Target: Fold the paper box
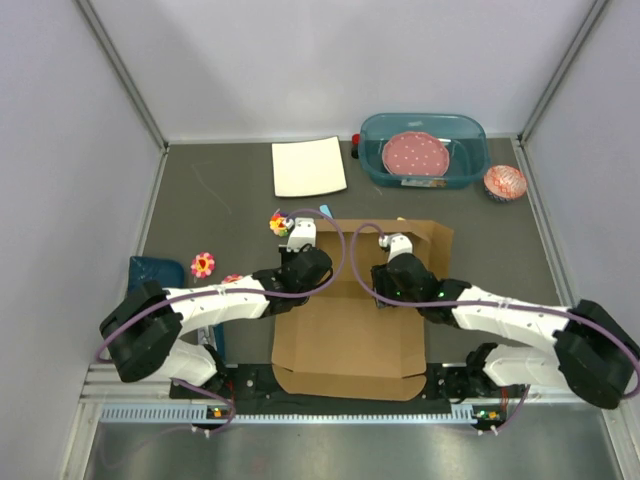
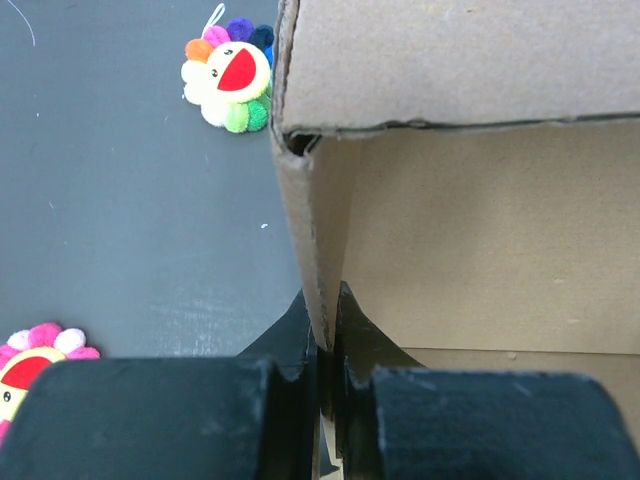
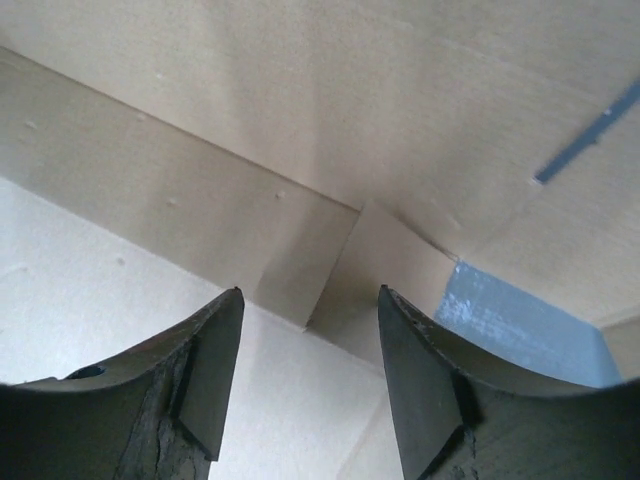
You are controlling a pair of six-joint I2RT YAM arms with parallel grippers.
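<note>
- One paper box (image 1: 350, 325) is counted. It lies on the dark table (image 1: 220, 200) between the two arms.
- The box is seen as plain brown corrugated card. Its base is flat, its left wall is stood upright, its far panel is raised, and its near edge is notched at the corners.
- Two grippers are counted. The left gripper (image 2: 325, 335) is clamped on the box's left wall. The right gripper (image 3: 310, 330) is released, jaws apart over the box's inner fold, with nothing between them.
- Three plush toys are noted. A rainbow flower (image 2: 228, 72) lies just outside the box's far-left corner, and a pink flower (image 2: 35, 355) lies further left, with another partly hidden by the left arm.
- Beyond the box are one white square sheet (image 1: 309, 167) and one teal plastic tub (image 1: 423, 150).
</note>
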